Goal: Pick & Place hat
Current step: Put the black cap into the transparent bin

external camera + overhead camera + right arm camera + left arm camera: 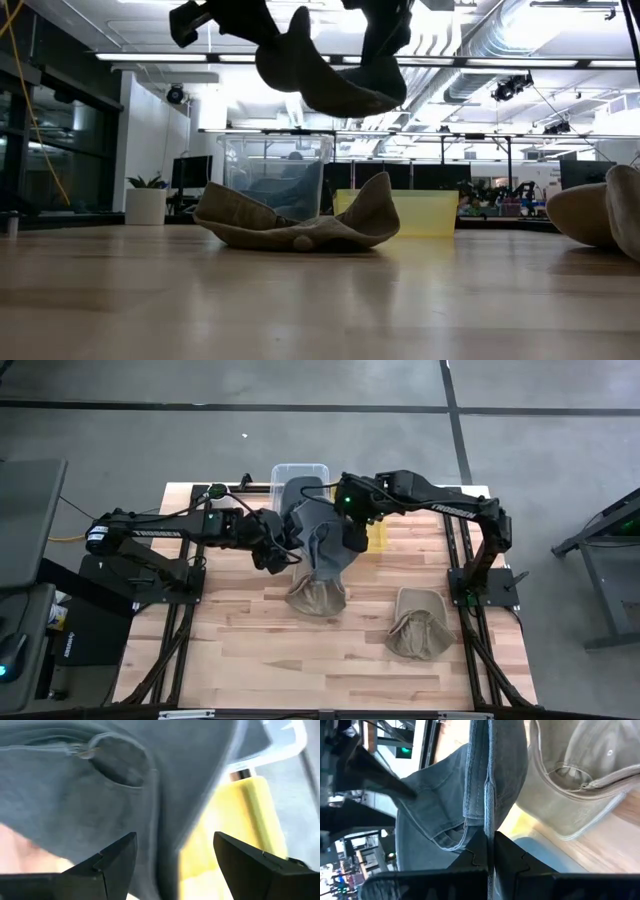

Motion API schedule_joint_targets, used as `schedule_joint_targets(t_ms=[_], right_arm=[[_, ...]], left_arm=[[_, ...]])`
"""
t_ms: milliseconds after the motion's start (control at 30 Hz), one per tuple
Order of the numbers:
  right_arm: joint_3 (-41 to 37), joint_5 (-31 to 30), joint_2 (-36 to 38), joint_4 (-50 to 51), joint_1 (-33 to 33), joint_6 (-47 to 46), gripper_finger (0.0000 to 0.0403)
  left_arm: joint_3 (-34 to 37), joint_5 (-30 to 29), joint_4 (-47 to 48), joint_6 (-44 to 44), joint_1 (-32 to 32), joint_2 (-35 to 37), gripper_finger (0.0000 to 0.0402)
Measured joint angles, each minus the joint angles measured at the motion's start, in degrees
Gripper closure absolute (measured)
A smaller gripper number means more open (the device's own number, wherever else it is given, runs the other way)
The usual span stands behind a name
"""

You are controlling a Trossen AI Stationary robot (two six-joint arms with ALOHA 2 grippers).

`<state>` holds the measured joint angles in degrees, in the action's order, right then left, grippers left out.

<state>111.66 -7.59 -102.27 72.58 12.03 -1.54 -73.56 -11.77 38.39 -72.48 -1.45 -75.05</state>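
A grey hat (322,530) hangs in the air over the table's far middle, between my two grippers; it also shows in the low view (330,85). My left gripper (285,552) is shut on it from the left. My right gripper (353,540) stands at the hat's right side with its fingers part open (175,855); grey cloth (75,795) fills the space in front of them, and I cannot tell whether they touch it. A tan hat (315,597) lies crumpled on the table below the grey one. A second tan hat (420,622) lies at the near right. My left gripper (490,837) pinches the grey hat's stitched brim edge (489,805) between its two shut fingers, which slant down from the table's left. The edge runs straight out from between the fingertips. The hat is lifted clear of the table and sags below the hold (300,70).
A clear plastic bin (300,468) stands at the far edge behind the grey hat, and a yellow container (379,540) stands just right of it. Both show behind the tan hat (300,225) in the low view. Bare wood lies at the table's near left.
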Motion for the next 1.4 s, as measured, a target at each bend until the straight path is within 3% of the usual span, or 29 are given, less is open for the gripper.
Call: schedule_joint_targets(t_ms=[100,533,733,1000,1300,1400], right_arm=[[0.0,3.5,-0.4,-0.5,0.4,-0.3,0.0146],[0.0,5.2,-0.5,-3.5,3.7,-1.6,0.0147],[0.0,8.2,-0.5,-4.0,5.0,-1.6,0.0168],[0.0,7.1,-0.6,-4.7,5.6,-1.5,0.0241],[0.0,6.8,-0.6,-7.3,5.8,-1.0,0.0379],[0.0,6.8,-0.6,-7.5,5.8,-1.0,0.039]], left_arm=[[0.0,-2.0,-0.7,-1.8,0.0,0.0,0.0402],[0.0,-4.3,-2.9,-4.2,0.0,0.0,0.0401],[0.0,-5.7,-3.6,-4.2,0.0,0.0,0.0401],[0.0,-6.0,-5.3,-4.0,0.0,0.0,0.0401],[0.0,-6.9,-5.1,-3.8,0.0,0.0,0.0401],[0.0,-7.1,-5.1,-3.5,0.0,0.0,0.0401]])
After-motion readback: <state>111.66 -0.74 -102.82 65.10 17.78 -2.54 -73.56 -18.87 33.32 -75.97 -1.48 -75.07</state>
